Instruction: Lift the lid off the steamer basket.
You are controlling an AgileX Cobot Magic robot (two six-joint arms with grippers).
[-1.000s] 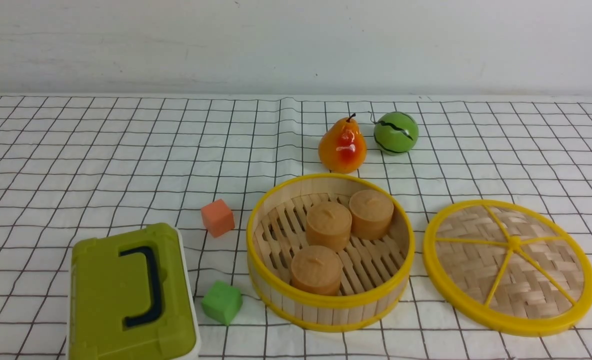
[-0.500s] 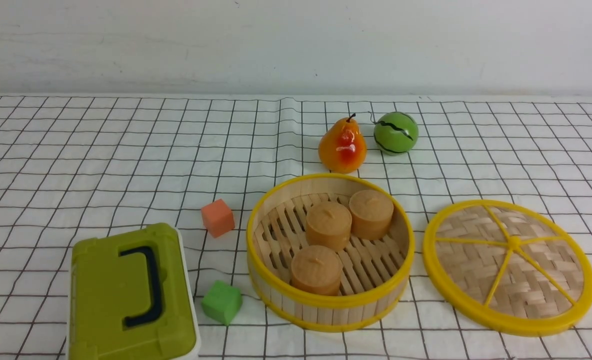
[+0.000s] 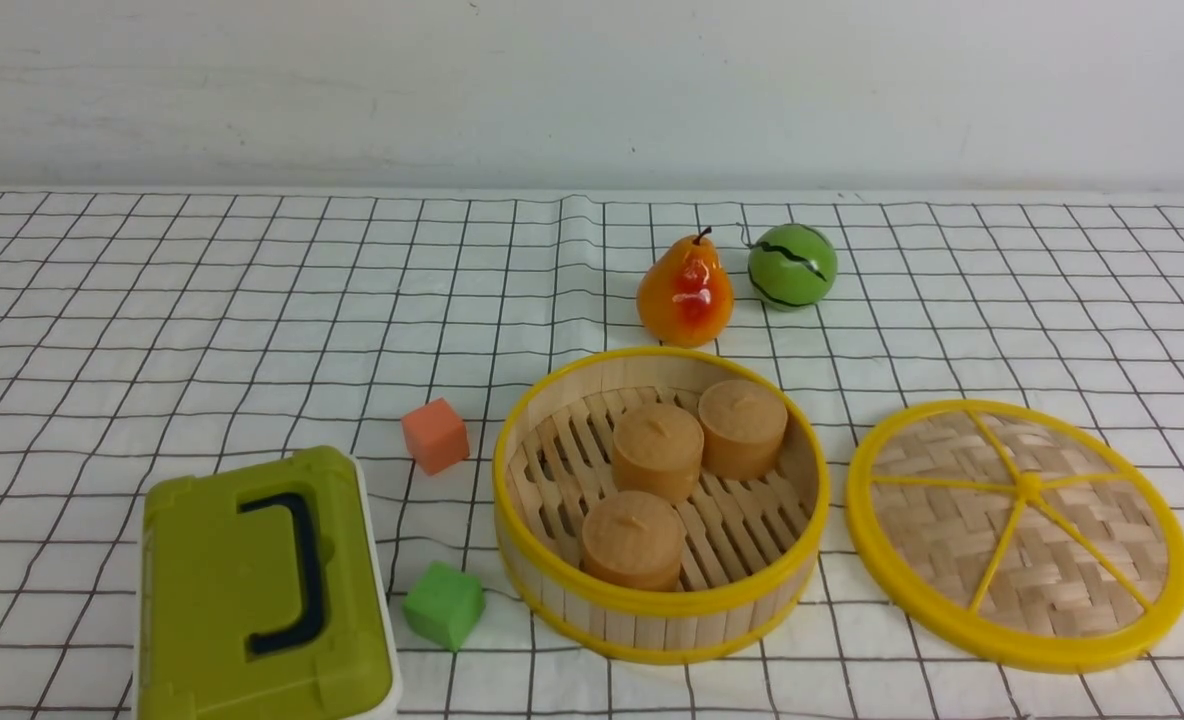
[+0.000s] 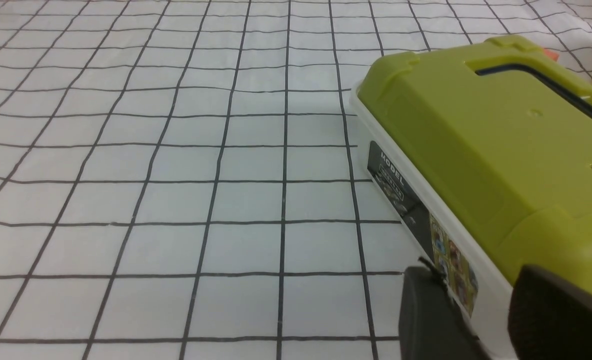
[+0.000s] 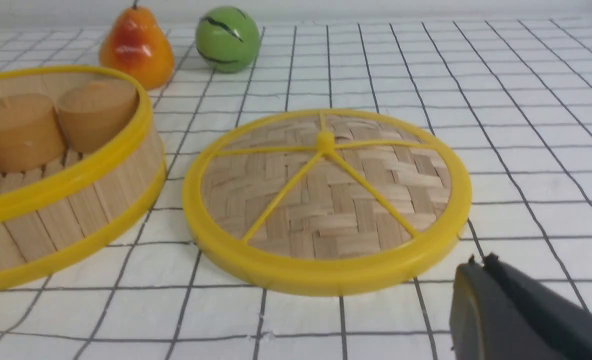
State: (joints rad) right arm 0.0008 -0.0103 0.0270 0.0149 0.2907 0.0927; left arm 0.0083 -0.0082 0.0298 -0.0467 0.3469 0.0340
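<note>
Lying flat, lid (image 3: 1018, 535) beside basket (image 3: 652, 620) (rims apart)

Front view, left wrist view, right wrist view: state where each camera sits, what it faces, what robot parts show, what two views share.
Front view: between the arms, facing forward over the steamer basket, the lid lying beside it; no robot part shows.
Left wrist view: on the left arm, facing the green box; the open left tool shows.
Right wrist view: on the right arm, facing the lid; the shut right tool shows.
Front and right wrist views share lid, basket, pear.
</note>
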